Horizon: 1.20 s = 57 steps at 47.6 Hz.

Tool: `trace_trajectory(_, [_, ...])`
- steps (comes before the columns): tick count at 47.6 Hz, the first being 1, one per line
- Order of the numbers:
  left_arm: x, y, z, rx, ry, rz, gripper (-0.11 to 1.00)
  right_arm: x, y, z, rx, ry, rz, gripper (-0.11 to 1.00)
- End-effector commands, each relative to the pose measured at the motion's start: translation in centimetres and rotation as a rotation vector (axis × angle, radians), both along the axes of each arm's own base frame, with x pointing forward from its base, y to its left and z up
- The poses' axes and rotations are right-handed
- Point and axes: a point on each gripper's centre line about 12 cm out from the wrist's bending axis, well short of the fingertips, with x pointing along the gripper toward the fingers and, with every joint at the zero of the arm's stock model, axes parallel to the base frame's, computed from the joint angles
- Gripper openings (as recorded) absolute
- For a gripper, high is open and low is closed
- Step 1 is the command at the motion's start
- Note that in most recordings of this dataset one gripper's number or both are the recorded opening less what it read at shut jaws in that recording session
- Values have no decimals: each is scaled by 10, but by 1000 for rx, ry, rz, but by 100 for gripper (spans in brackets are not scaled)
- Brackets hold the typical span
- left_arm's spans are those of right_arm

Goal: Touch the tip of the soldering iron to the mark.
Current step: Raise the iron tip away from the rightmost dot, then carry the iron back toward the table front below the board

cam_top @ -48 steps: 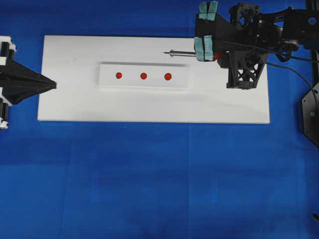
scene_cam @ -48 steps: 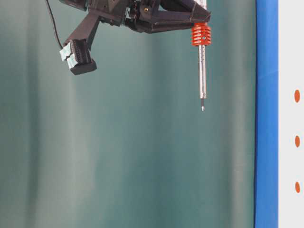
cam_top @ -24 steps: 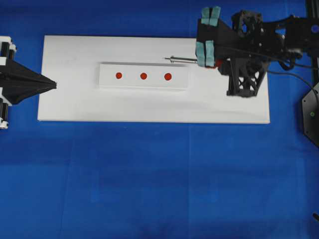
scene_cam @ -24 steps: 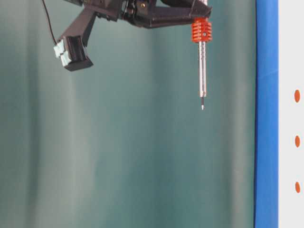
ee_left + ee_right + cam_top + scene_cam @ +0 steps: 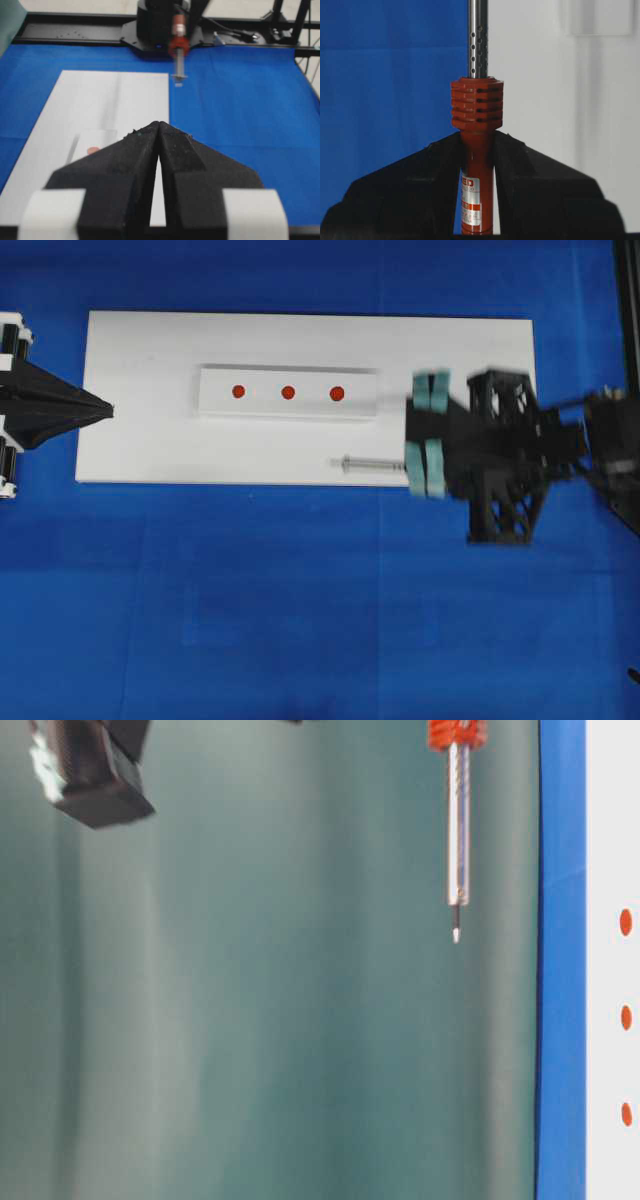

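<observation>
I've got the right gripper [image 5: 477,165] with its jaws clamped on the orange-red handle of the soldering iron [image 5: 477,150] so the shaft sticks out free for touching; left gripper [image 5: 158,150] sits parked at the left, jaws together. Iron's long axis lies level, tip [image 5: 338,464] pointing left, up off the bench over the white board's [image 5: 150,350] near edge, nearer than the strip with three red marks [image 5: 337,394].

A white board [image 5: 150,455] lies on what looks like blue cloth [image 5: 300,610].
</observation>
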Motion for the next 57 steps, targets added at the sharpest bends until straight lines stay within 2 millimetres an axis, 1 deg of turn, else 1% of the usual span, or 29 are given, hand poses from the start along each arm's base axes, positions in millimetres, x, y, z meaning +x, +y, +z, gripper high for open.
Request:
trace_trajectory(1, [1, 0, 4, 0, -17, -2, 0, -1, 15, 7, 5, -29, 17, 6])
trace_trajectory(8, [1, 0, 4, -2, -17, -2, 0, -2, 37, 6, 9, -35, 10, 6])
trace_trajectory(17, [1, 0, 4, -14, -15, -1, 0, -3, 56, 1, 12, -33, 0, 6])
trace_trajectory(21, [1, 0, 4, -14, -12, -1, 0, -2, 60, -1, 14, -28, 0, 6])
trace_trajectory(30, [1, 0, 4, -17, -12, 0, 0, 0, 60, -1, 4, -32, 3, 6])
trace_trajectory(36, [1, 0, 4, -15, -12, -2, 0, 7, 60, 0, -11, -44, 5, 6])
trace_trajectory(40, [1, 0, 4, -15, -12, -1, 0, 18, 60, 0, -28, -56, 3, 6])
trace_trajectory(45, [1, 0, 4, -15, -14, -2, 0, 37, 59, 0, -50, -65, -4, 6])
trace_trajectory(57, [1, 0, 5, -15, -17, -1, 0, 94, 57, 0, -62, -101, -38, 6])
